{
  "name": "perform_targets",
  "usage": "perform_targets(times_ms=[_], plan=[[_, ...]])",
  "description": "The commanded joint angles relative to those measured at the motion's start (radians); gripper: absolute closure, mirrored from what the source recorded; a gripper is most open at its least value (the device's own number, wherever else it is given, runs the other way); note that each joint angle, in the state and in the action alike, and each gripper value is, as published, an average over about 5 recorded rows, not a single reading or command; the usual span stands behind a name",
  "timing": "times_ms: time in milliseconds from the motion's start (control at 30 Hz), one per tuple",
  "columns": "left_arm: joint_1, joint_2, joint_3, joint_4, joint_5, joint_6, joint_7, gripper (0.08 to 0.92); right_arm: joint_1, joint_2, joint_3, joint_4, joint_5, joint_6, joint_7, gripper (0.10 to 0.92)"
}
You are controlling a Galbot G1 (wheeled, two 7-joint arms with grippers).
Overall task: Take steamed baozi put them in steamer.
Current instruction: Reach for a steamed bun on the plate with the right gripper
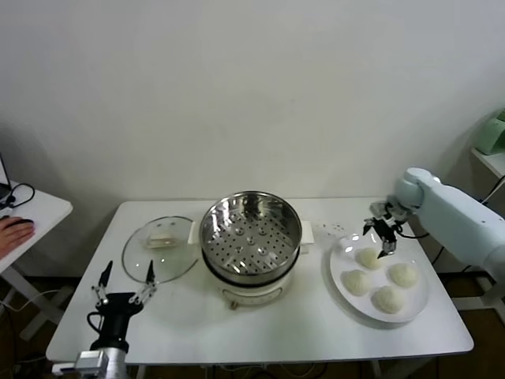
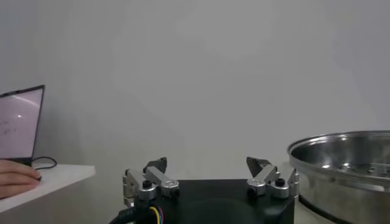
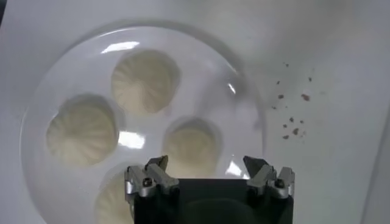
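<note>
Looks like the very first pick here. Four small cream-white pleated baozi (image 1: 368, 257) sitting on the round white plate (image 1: 418, 306) at the right of the head view, none yet in the shiny round stainless-steel steamer pot (image 1: 251, 237) at centre frame, perforated tray bare. Right gripper (image 1: 382, 238) hovering over the plate's upper-left bun, jaws spread wide, holding nothing. Next move, probably: straight down around that bun, then a soft squeeze, since squishy dough dents easily. Left gripper (image 1: 124, 285) parked at lower left of the head view over the white counter (image 1: 316, 332), jaws released too, just below the flat glass lid (image 1: 158, 249).

Right wrist view gives what the head view can't: pleats up close, the nearest bun (image 3: 190, 146) sitting between the spread jaws, plus a closer look at the dark crumbs (image 3: 292, 119) on the counter. Left wrist view adds only the steamer's rim (image 2: 341, 146) from the side, and a laptop screen (image 2: 21, 122) at far left.
</note>
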Motion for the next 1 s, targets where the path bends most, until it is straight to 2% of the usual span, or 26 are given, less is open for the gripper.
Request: perform_targets(times_ms=[33,633,1000], plan=[[-0.01,0.004,0.0,0.0,0.0,0.012,-0.001,0.177,-0.038,0.053,0.032,-0.061,-0.067,0.018,-0.015,0.203],[-0.012,0.007,0.001,-0.002,0.0,0.019,-0.004,0.177,-0.079,0.061,0.108,-0.08,-0.111,0.028,0.009,0.206],[-0.008,0.007,-0.001,-0.003,-0.003,0.018,-0.006,0.177,-0.076,0.056,0.127,-0.082,-0.12,0.036,0.01,0.318]])
